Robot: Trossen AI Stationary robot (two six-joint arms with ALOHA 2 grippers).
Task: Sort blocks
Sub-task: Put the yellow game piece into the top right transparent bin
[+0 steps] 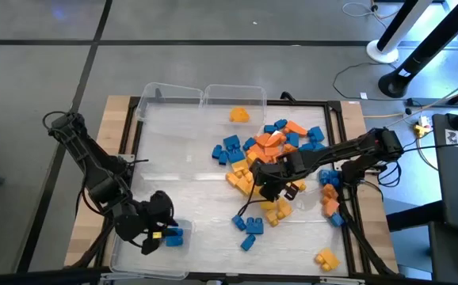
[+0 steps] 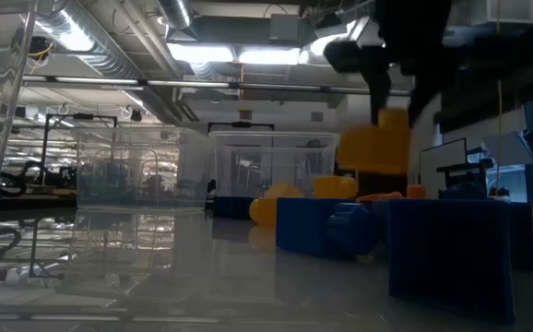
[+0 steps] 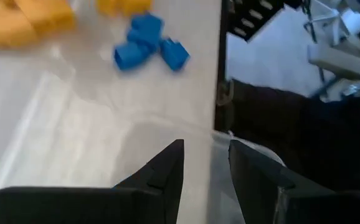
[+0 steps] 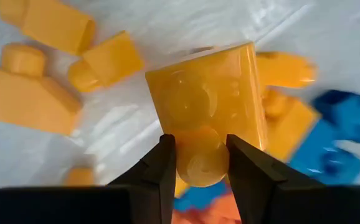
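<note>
Left gripper (image 1: pixel 156 235): is being held high over the clear bin (image 1: pixel 126 252) at the near left corner of the table (image 1: pixel 189 170); in the left wrist view its fingers (image 3: pixel 167 171) are being kept slightly apart with nothing between them.
Blue blocks in the bin (image 1: pixel 173 235): are lying just beside the left gripper, on its right.
Far bins (image 1: pixel 201 99): two clear ones are standing at the far edge, the right one with one yellow block (image 1: pixel 238 115) lying in it.
Main pile (image 1: pixel 272 146): blue, orange and yellow blocks are lying mixed at the table's middle and right, with loose blue ones (image 1: pixel 249 226) nearer the front and a lone yellow one (image 1: pixel 325 258) at the near right.
Right gripper (image 1: pixel 267 188): is being held over the pile's yellow part, closed on a yellow block (image 4: pixel 208 109); the fingers (image 4: pixel 161 171) are pinching one stud at the block's end.
Deciding relation: the held block is sticking straight out ahead of the fingertips, its long axis running on from the jaws, and in the low view it is hanging clear of the table (image 2: pixel 377 138).
Nearer arm: the right arm is judged nearer the pile and the far bins; the left is well apart from both.
Coming move: likely a carry to the far bin holding yellow, judged risky with so small a purchase.
</note>
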